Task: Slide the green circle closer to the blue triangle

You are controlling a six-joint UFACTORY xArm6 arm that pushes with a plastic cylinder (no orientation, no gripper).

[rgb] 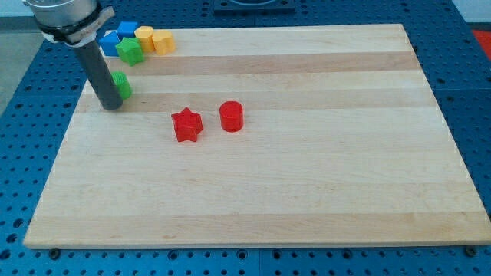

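Note:
The green circle (122,85) lies near the board's left edge, partly hidden behind my dark rod. My tip (113,106) rests on the board just below and left of it, touching or nearly touching it. Two blue blocks sit in the top-left corner: one (110,41) is partly hidden by the arm and the other (127,30) lies just to its right. I cannot tell which of them is the triangle. Both lie above the green circle, a short way off.
A green star-like block (131,51) lies between the green circle and the blue blocks. Two yellow blocks (144,36) (163,42) lie to its right. A red star (186,125) and a red cylinder (232,116) stand nearer the board's middle. The wooden board (307,192) has blue table around it.

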